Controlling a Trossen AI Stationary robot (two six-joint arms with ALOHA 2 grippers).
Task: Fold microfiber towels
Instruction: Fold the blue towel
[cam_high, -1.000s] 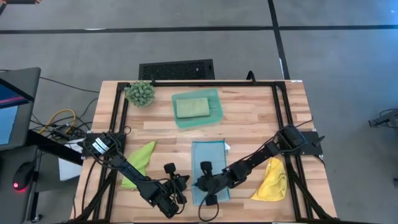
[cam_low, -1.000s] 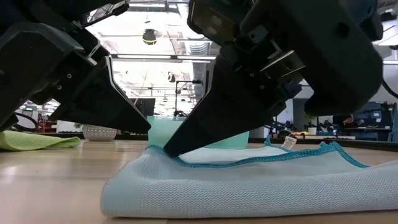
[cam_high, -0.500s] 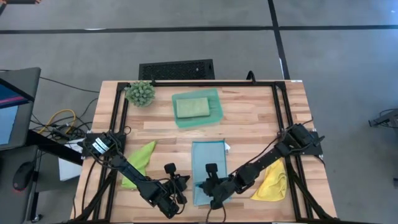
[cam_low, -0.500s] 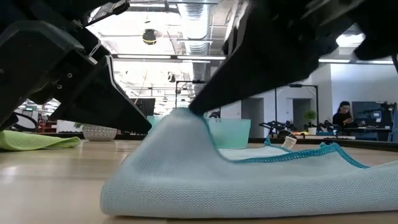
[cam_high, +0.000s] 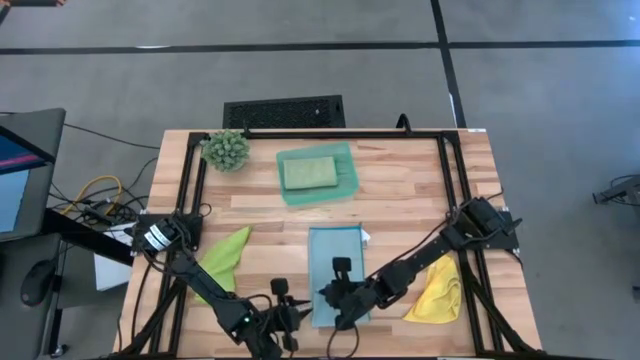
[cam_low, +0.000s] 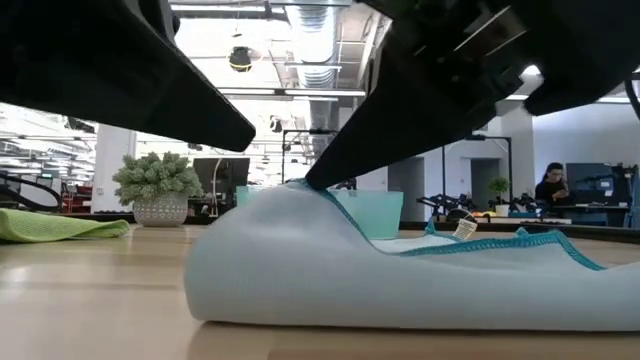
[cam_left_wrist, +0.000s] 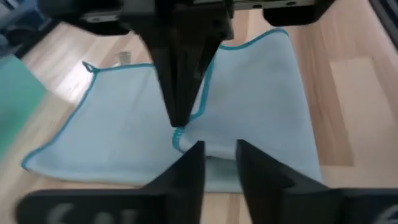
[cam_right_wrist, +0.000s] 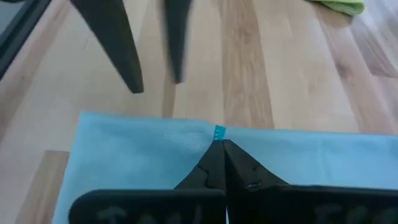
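Bright even overhead light; wrist views motion-blurred (foreground arms silhouetted low view).

The bench (cam_high: 400, 200) carries a tray (cam_high: 345, 182) near its far edge, middle, with a folded towel (cam_high: 308, 172) in it. A plant (cam_high: 226, 150) stands at the far left corner. A second towel (cam_high: 335, 265) lies toward the near edge, middle. A third towel (cam_high: 228, 258) lies left of it and a fourth (cam_high: 438, 290) right, by the right edge. The right hand (cam_high: 337, 303) is on the second towel's near part; the left hand (cam_high: 285, 325) is just left of that, seemingly apart from it.
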